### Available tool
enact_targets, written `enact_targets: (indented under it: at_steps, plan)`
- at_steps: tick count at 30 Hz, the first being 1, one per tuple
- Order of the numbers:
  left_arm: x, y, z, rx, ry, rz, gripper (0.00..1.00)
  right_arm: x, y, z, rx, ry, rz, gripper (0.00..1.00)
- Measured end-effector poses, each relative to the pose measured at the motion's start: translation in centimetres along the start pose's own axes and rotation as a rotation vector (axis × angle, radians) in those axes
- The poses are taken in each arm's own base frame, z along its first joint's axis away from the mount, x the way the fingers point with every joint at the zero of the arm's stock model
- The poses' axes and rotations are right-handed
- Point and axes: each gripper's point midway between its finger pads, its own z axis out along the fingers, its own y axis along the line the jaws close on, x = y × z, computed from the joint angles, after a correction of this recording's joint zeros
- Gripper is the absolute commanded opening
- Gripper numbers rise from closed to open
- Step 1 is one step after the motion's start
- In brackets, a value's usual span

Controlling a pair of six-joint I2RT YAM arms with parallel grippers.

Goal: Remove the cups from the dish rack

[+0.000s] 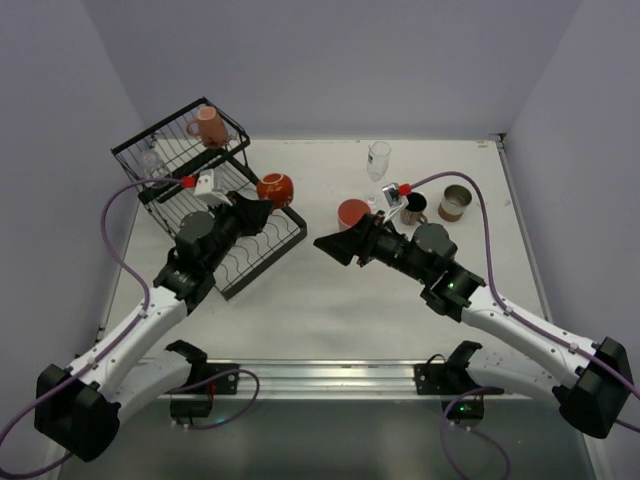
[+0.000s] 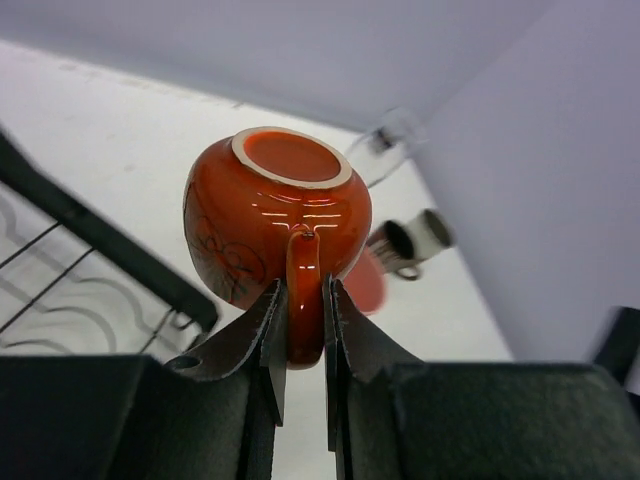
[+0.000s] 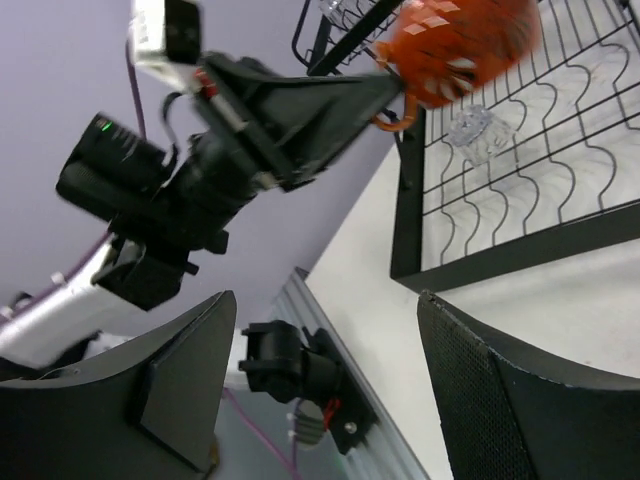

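Unloading midway: orange mug point(image 2: 275, 215) is pinched by its handle in left gripper point(image 2: 303, 300) jaws, above dish rack point(image 1: 250, 250) edge. Right gripper point(image 1: 325, 245) jaws are spread, empty. Several cups point(image 1: 455, 203) are set on the counter point(image 1: 330, 300); pink mug point(image 1: 208, 127) is left racked.

Orange-red mug point(image 2: 270, 215) is tipped base-out, its handle pinched in the left end effector point(image 2: 303, 300). The black wire dish rack point(image 1: 170, 150) lies behind that end effector, with the pink mug point(image 1: 208, 127) at its far corner. Salmon tumbler point(image 1: 352, 214), brown cup point(image 1: 455, 202) and clear stemmed glass point(image 1: 378, 158) stand beyond the right end effector point(image 1: 323, 244).
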Motion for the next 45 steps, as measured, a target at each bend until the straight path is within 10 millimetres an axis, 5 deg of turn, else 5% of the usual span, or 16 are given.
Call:
enact_targets:
  at_steps: [5,9,15,25,33,39,45]
  plan:
    - [-4.3,-6.1,-4.3,0.283,-0.134,-0.117,0.00,0.5,-0.1,0.7,-0.041,-0.043,0.138,0.75]
    - [-4.5,-8.5,-6.7,0.440,-0.145,-0.205,0.00,1.2,0.9,1.4,-0.096,-0.045,0.189,0.75]
    - [-2.7,-9.9,-7.9,0.547,-0.067,-0.310,0.00,0.2,3.9,1.6,-0.221,-0.095,0.182,0.76]
    - [-4.0,-13.1,-11.1,0.723,-0.046,-0.392,0.00,-1.4,5.0,1.9,-0.284,-0.176,0.109,0.78]
    - [-2.5,-13.6,-11.5,0.751,0.023,-0.434,0.00,-2.8,7.0,1.6,-0.371,-0.228,0.029,0.71]
    - [-2.0,-13.9,-11.4,0.761,0.028,-0.451,0.00,-3.2,7.7,1.3,-0.403,-0.248,-0.008,0.60]
    - [-0.4,-15.6,-11.5,0.798,0.084,-0.476,0.12,-3.7,8.9,0.2,-0.486,-0.298,-0.026,0.30]
